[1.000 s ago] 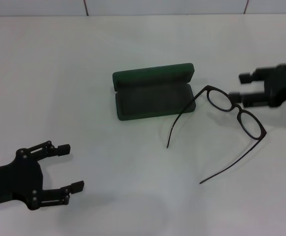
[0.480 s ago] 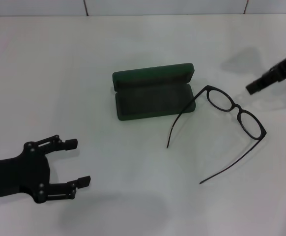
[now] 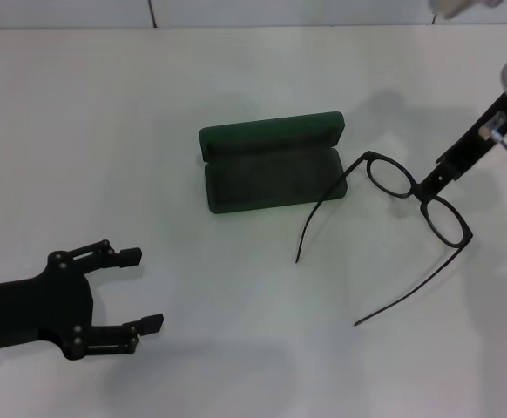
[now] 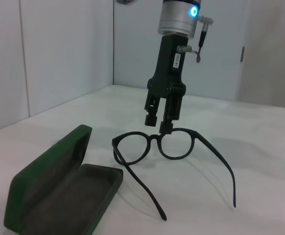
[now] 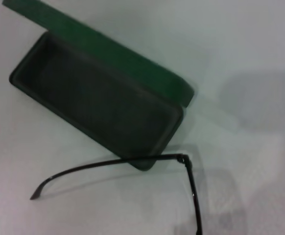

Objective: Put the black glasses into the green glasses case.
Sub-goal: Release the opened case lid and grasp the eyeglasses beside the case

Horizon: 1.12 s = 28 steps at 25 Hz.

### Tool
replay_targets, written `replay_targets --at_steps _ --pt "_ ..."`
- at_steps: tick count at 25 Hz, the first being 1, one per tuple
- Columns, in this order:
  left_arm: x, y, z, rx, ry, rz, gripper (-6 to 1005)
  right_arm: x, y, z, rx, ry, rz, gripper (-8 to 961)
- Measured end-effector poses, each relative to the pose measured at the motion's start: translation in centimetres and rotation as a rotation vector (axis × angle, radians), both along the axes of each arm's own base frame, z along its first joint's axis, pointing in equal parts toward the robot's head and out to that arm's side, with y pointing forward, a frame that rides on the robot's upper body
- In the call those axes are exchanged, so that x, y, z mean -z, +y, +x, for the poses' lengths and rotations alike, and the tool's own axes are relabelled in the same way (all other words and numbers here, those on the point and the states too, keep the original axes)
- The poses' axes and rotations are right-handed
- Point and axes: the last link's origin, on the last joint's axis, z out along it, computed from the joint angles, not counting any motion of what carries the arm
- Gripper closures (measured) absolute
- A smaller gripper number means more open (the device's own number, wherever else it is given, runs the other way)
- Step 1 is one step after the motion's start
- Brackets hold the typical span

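The black glasses [image 3: 391, 178] lie unfolded on the white table, lenses to the right of the case and temple arms stretching toward me. The green glasses case [image 3: 271, 178] lies open in the middle, lid standing at the far side, its lining empty. My right gripper [image 3: 428, 189] points down from the upper right, with its tips right at the bridge. In the left wrist view the right gripper [image 4: 158, 123] hangs upright just above the bridge of the glasses [image 4: 177, 144], fingers slightly apart, beside the case [image 4: 59, 191]. My left gripper [image 3: 143, 289] is open and empty at the near left.
The right wrist view shows the open case [image 5: 98, 103] and one temple arm [image 5: 108, 164] lying against its near corner. The white table [image 3: 236, 78] ends at a wall along the far side.
My right gripper has swung from the right edge to point down over the bridge of the glasses. My left gripper has shifted slightly to the right. The glasses and case have not moved.
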Motion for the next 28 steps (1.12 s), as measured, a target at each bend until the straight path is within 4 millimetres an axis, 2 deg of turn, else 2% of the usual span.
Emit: replay_targets --at_steps 23,28 --pt "-0.1 0.7 0.4 0.015 0.004 0.0 118 1.8 0.1 0.3 0.008 -0.025 0.028 396" --pt "-0.1 0.8 0.3 0.01 0.009 0.005 119 2.8 0.0 0.1 -0.055 -0.085 0.009 412"
